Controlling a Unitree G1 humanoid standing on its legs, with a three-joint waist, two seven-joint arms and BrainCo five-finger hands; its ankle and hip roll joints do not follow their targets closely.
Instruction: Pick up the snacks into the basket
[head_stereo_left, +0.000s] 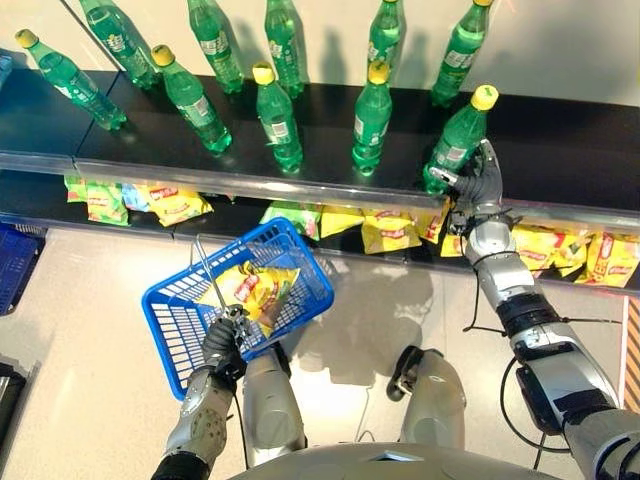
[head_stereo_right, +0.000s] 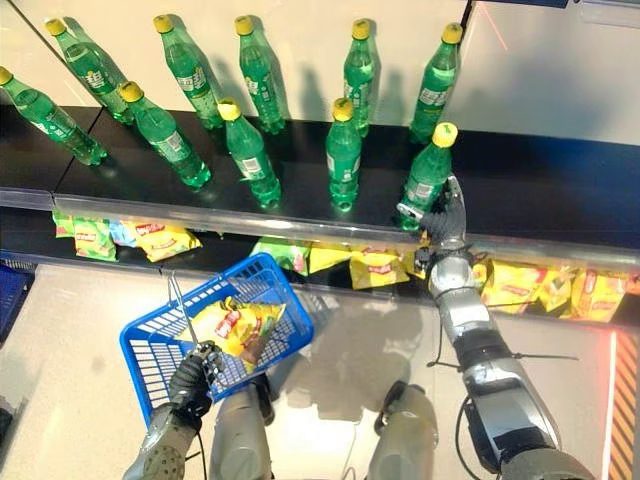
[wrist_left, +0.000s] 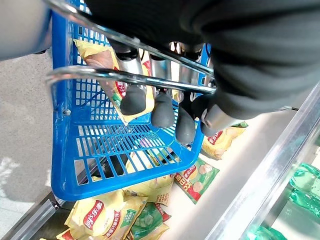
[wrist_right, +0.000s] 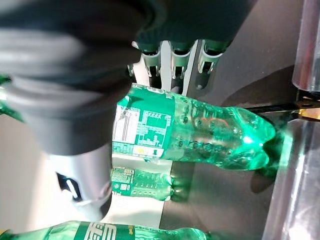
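The left robot hand (head_stereo_left: 222, 345) has its fingers curled round the metal handle (wrist_left: 130, 77) of the blue basket (head_stereo_left: 175, 325), which hangs in front of the dark shelf (head_stereo_left: 560, 150). A yellow snack bag (head_stereo_left: 255, 285) lies inside the basket. More snack bags (head_stereo_left: 390, 232) lie under the shelf. The right robot hand (head_stereo_left: 478, 185) is open at a green bottle (head_stereo_left: 458, 135) standing at the shelf's front edge.

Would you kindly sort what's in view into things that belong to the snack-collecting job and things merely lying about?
Belongs to the job:
- blue basket, held by left hand
- snack bag in basket
- snack bags on lower shelf
- green bottle at right hand

Just there:
- other green bottles
- second basket
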